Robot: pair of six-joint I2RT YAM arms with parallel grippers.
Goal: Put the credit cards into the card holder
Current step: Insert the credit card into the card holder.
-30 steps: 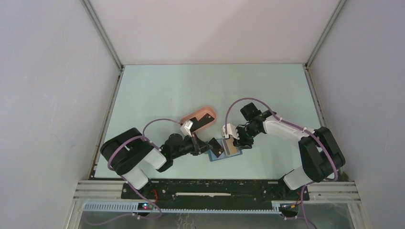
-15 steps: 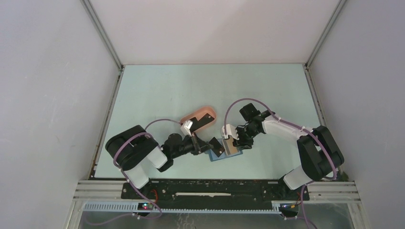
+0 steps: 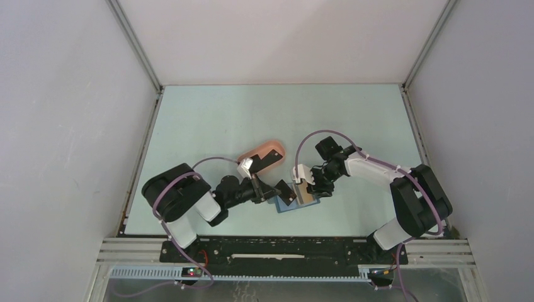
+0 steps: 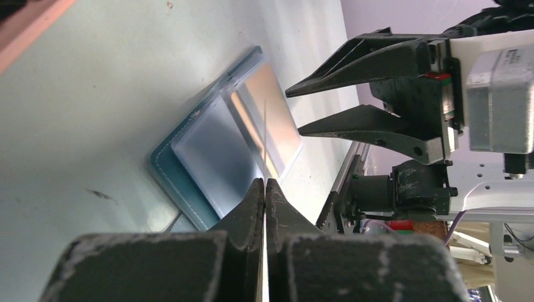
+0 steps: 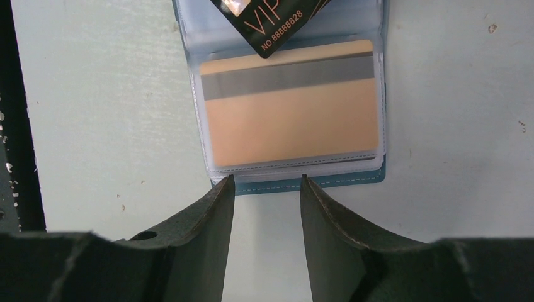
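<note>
Pink tray (image 3: 262, 153): located just left of centre in the top view, on the table (image 3: 252, 113), above the left wrist.
Left gripper (image 4: 265, 184): closed to a hairline gap; a thin card is pinched between the fingertips and is seen edge-on in the left wrist view.
Black card (image 5: 271, 25): held by the left gripper; its lettered corner is laid over the middle of the card holder, at the upper centre of the right wrist view.
Card holder (image 5: 340, 181): lying open and flat on the table, at the lower centre of the top view, between the two grippers.
Tan card (image 5: 293, 110): seated inside a clear pocket of the card holder, stripe side up.
Right gripper (image 5: 264, 189): jaws set at a narrow gap with nothing held; positioned over the lower edge of the card holder in the right wrist view. Contact cannot be determined.
</note>
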